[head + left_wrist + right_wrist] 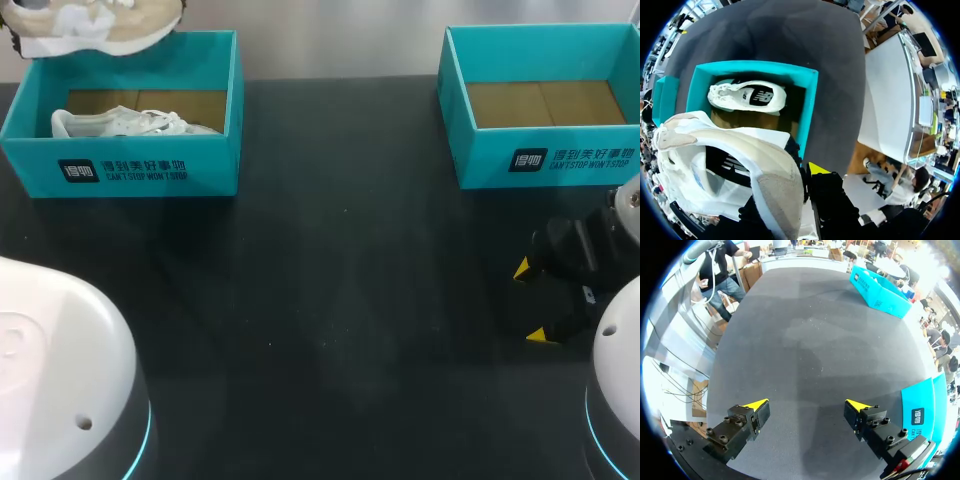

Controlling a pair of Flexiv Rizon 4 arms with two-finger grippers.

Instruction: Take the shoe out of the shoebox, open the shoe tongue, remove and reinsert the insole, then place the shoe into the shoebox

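Note:
A white and beige shoe (725,165) hangs above the left teal shoebox (140,165), its heel end clamped by my left gripper (795,172); one yellow fingertip (817,168) shows beside the heel, the other is hidden behind the shoe. In the head view only the lower part of this shoe (95,25) shows, over the box's back edge. A second white shoe (130,123) stands upright inside that box (807,100). My right gripper (531,302) is low over the table at the right, open and holding nothing (807,407).
An empty teal shoebox (545,150) with a brown cardboard floor stands at the back right, just behind my right gripper, and its wall (920,412) shows beside that gripper. The dark table (340,300) stretches between the two boxes. My arms' white bases (60,370) fill the near corners.

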